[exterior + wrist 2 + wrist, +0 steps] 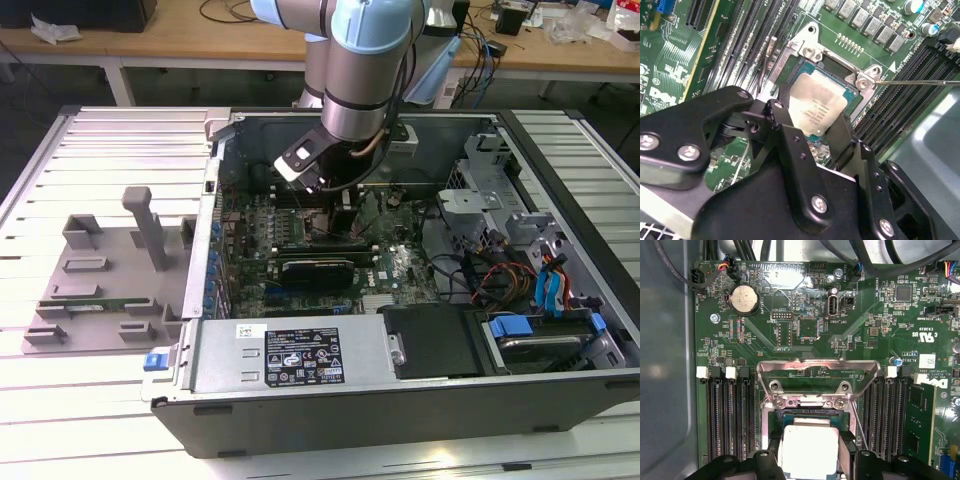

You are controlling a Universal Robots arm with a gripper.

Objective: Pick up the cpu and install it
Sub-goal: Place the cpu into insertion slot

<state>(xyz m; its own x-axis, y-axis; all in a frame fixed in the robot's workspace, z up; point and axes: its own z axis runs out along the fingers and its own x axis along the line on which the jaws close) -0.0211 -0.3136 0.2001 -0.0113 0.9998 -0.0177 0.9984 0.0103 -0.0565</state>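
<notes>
Jaws grip the cpu (815, 102) by 2 edges over the socket (836, 67).

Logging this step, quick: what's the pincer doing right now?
Pincer: closed on the cpu, gripping two opposite edges, right over the open motherboard socket.

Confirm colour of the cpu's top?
The cpu top is shiny silver-grey metal, clearest in the second wrist view.

The exterior view looks down from above at the open grey metal computer case (300, 400). Both wrist views look closely down on its green motherboard (805, 335) (670, 55), sharing the silvery socket frame (815, 367) (805, 47).
</notes>
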